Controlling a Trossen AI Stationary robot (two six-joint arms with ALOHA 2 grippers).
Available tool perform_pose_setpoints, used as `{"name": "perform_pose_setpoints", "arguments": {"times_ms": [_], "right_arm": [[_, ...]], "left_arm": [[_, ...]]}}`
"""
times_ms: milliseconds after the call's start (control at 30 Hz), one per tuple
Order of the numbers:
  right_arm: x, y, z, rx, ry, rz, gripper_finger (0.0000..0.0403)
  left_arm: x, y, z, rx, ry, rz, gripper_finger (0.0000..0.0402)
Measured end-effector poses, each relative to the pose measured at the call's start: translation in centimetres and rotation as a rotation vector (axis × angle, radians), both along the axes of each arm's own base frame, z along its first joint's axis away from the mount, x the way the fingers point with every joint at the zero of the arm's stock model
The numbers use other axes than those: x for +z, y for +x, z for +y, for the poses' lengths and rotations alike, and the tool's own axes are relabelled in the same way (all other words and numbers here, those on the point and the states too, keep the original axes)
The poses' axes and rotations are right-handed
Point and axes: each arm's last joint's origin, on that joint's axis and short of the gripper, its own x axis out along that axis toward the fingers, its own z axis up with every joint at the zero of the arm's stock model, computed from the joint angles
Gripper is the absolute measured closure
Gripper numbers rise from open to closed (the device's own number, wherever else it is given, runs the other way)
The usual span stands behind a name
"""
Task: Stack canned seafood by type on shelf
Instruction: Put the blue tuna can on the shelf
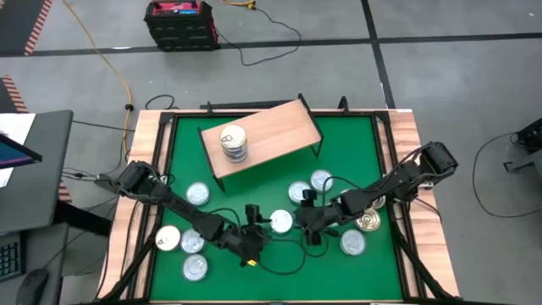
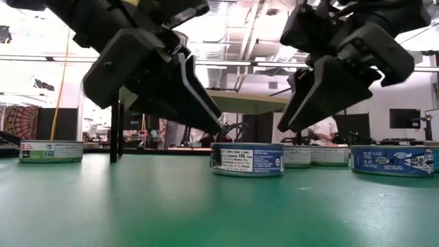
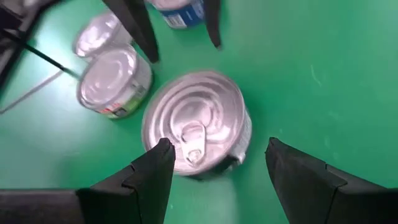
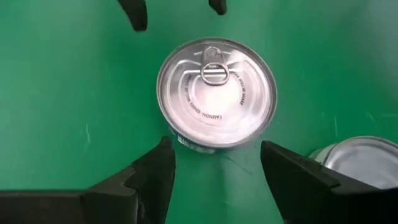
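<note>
Both claws (image 1: pixel 251 222) (image 1: pixel 306 219) wide beside one tin (image 1: pixel 281 222); its blue label (image 2: pixel 247 160) only low down

Tins (image 4: pixel 216 93): glossy ribbed metal lids, printed paper side labels. Shelf (image 1: pixel 262 135): smooth light wood, thin black metal legs. Desk (image 1: pixel 347 144): matt green top, wooden edges.

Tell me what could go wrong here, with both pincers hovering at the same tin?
1. The open left pincer and open right pincer flank one silver pull-tab tin; they might collide if both close in.
2. The stack of tins on the light-wood shelf sits near its left end; adding another could topple it.
3. Neighbouring silver tins could get nudged.
</note>
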Motion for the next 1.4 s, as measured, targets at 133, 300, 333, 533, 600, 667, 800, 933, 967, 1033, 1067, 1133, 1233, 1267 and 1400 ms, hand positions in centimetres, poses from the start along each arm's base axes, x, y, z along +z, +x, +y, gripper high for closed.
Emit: {"name": "perform_pose_setpoints", "arguments": {"times_ms": [133, 300, 333, 533, 600, 667, 800, 933, 967, 1033, 1067, 1133, 1233, 1267, 1400], "right_arm": [[-0.3, 0.5, 0.4, 0.010, 0.014, -0.032, 0.0138], [-0.3, 0.2, 0.9, 0.030, 0.011, -0.031, 0.0138], [-0.2, 0.2, 1.0, 0.034, 0.009, -0.034, 0.0138], [1.5, -0.3, 1.0, 0.037, 0.023, -0.084, 0.0138], [2.3, -0.5, 0.8, 0.035, 0.032, -0.109, 0.0138], [3.1, -0.7, 0.8, 0.035, 0.040, -0.132, 0.0138], [4.2, -0.6, 0.2, 0.039, 0.038, -0.194, 0.0138], [4.5, 0.6, -0.6, 0.015, 0.042, -0.279, 0.0138], [4.1, 1.0, -0.7, 0.008, 0.042, -0.287, 0.0138], [2.9, 1.4, -0.5, 0.018, 0.024, -0.262, 0.0138], [2.2, 1.5, -0.4, 0.025, 0.013, -0.234, 0.0138], [1.4, 1.6, -0.3, 0.024, 0.009, -0.200, 0.0138], [0.9, 1.4, -0.2, 0.005, 0.022, -0.163, 0.0138], [0.8, 1.3, -0.1, -0.001, 0.025, -0.150, 0.0138], [1.2, 0.7, 0.6, 0.019, 0.023, -0.142, 0.0138]], "left_arm": [[0.1, 0.0, -0.3, 0.028, -0.010, -0.092, 0.0162], [0.4, 0.1, -0.3, 0.030, 0.011, -0.146, 0.0162], [0.5, 0.2, -0.3, 0.028, 0.035, -0.150, 0.0162], [3.3, 0.3, -0.4, 0.024, 0.166, -0.198, 0.0162], [4.6, 0.4, -0.5, 0.013, 0.194, -0.217, 0.0162], [6.0, 0.5, -0.6, 0.006, 0.198, -0.243, 0.0162], [8.0, 0.4, -0.5, 0.051, 0.088, -0.323, 0.0162], [7.6, 0.3, -0.5, 0.066, 0.020, -0.311, 0.0162], [7.2, 0.4, -0.4, 0.069, 0.019, -0.298, 0.0162], [6.9, 0.4, -0.2, 0.072, 0.015, -0.272, 0.0162], [6.7, 0.4, -0.2, 0.073, 0.011, -0.256, 0.0162], [6.5, 0.3, -0.1, 0.069, 0.007, -0.238, 0.0162], [6.5, 0.2, -0.3, 0.047, 0.042, -0.228, 0.0162], [6.5, 0.2, -0.3, 0.041, 0.054, -0.223, 0.0162], [5.1, -0.2, 0.3, 0.032, 0.043, -0.189, 0.0162]]}}
